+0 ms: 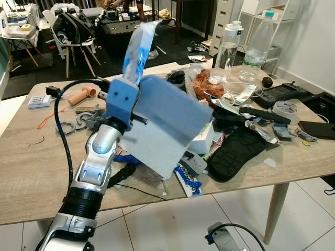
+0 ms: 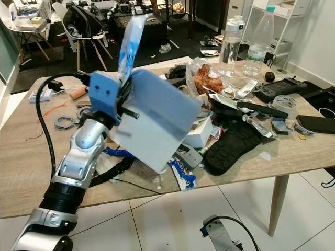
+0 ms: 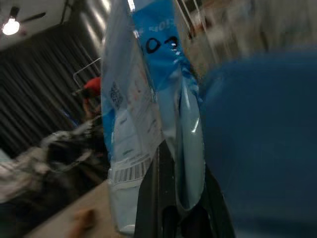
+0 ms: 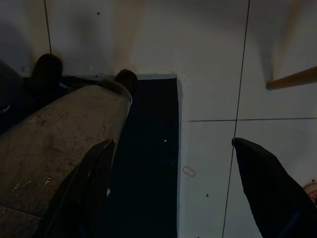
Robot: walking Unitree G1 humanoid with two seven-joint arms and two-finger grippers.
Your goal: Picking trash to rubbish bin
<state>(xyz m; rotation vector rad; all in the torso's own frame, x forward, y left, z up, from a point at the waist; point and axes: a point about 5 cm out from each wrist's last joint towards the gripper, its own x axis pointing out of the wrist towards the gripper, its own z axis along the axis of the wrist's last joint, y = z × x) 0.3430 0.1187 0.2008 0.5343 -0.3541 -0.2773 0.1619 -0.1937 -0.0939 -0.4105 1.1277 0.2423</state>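
Your left pincer (image 3: 171,208) is clenched on a blue wrapper (image 1: 139,48) lifted above the table (image 1: 31,157), so one piece is picked but not binned, more litter remains there, and your right pincer (image 4: 168,163) hangs released

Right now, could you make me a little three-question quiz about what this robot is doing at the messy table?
1. True or false: the left gripper has its jaws closed on a blue and white plastic wrapper.
2. What stands at the far side of the wooden table? A) two clear plastic bottles B) a kettle C) a potted plant
3. Fill in: the right gripper hangs with open jaws over the tiled ____.

Key
1. True; the wrapper sticks up above the table.
2. A; the clear plastic bottles stand side by side near the table's far edge.
3. floor.
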